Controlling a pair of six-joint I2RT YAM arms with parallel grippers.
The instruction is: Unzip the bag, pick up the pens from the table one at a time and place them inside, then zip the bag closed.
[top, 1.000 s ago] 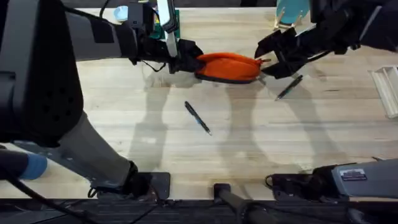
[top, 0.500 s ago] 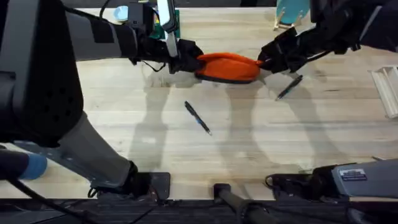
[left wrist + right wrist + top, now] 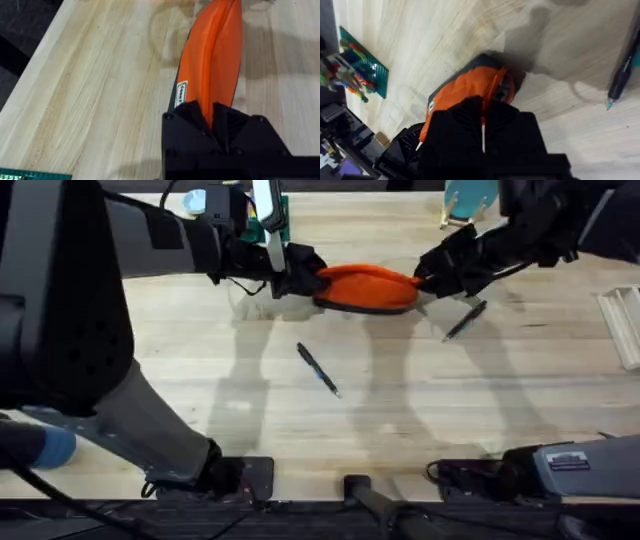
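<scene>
The orange bag (image 3: pixel 368 287) lies at the back middle of the table (image 3: pixel 400 410), held from both ends. My left gripper (image 3: pixel 305 280) is shut on its left end; in the left wrist view the bag (image 3: pixel 212 55) stretches away from the closed gripper (image 3: pixel 212 117). My right gripper (image 3: pixel 425 277) is shut on the bag's right end, and the right wrist view shows that gripper (image 3: pixel 482 112) pinching the orange fabric (image 3: pixel 470 87). One pen (image 3: pixel 318 369) lies in front of the bag. The other pen (image 3: pixel 466 320) lies just right of it, near the right gripper, and its tip end (image 3: pixel 620 75) shows in the right wrist view.
A green board with coloured pieces (image 3: pixel 272 215) stands behind the left gripper. A light blue object (image 3: pixel 470 200) sits at the back edge, and a white tray (image 3: pixel 625 325) at the right edge. Bare wood stretches along the front half.
The right gripper, open around the bag's right end one second ago, has shut on it. The left gripper, the bag and both pens have stayed where they were.
</scene>
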